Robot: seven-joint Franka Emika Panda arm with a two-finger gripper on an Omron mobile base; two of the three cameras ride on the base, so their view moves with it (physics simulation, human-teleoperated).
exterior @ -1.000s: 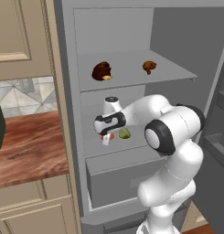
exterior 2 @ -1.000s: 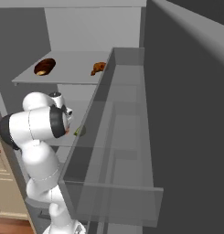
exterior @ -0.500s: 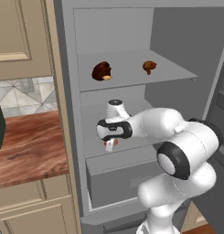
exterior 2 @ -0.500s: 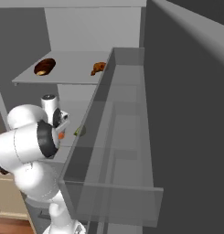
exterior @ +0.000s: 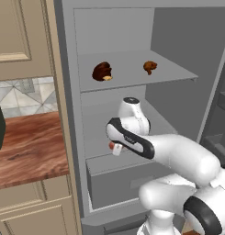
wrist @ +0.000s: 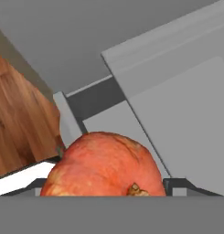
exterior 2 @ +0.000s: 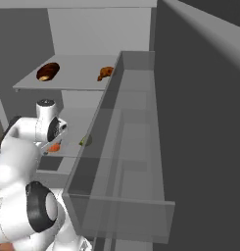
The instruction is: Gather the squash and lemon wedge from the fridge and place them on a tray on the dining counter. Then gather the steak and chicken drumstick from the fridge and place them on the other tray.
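1. A round, mottled orange squash (wrist: 103, 165) sat between the gripper (wrist: 109, 187)'s widely spread fingers, seemingly grasped.
2. The right base view showed a small greenish lemon wedge (exterior 2: 85, 141) on the grey fridge (exterior: 118, 110) shelf.

Beige panelled cabinets (exterior: 19, 36) flank a reddish-brown wood-grain countertop (exterior: 29, 153). Behind the countertop runs a pale patterned tile backsplash (exterior: 26, 94). Light is flat and even.

The arm (exterior: 178, 156) is glossy white, built of rounded tubular segments. Dark grey bands ring its joints, and a black disc caps 1 joint (exterior 2: 40, 213).
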